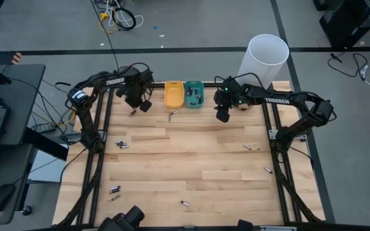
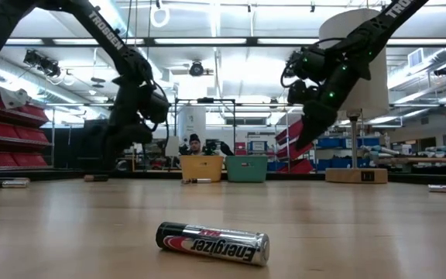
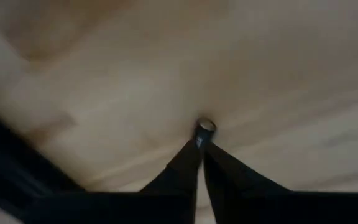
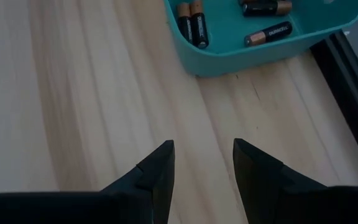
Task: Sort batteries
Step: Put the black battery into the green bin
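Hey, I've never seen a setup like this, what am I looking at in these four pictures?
Two dark robot arms work at a wooden table, sorting batteries. One picture looks straight down, one looks level across the tabletop, and two come from cameras on the arms' wrists.

Loose batteries lie scattered on the wood; one lies close to the low camera. At the far edge stand a yellow tray and a teal tray; the teal one already holds several batteries.

The left end effector is empty, its fingers just opening above a small battery on the table near the yellow tray. The right end effector is open and empty, hovering beside the teal tray.
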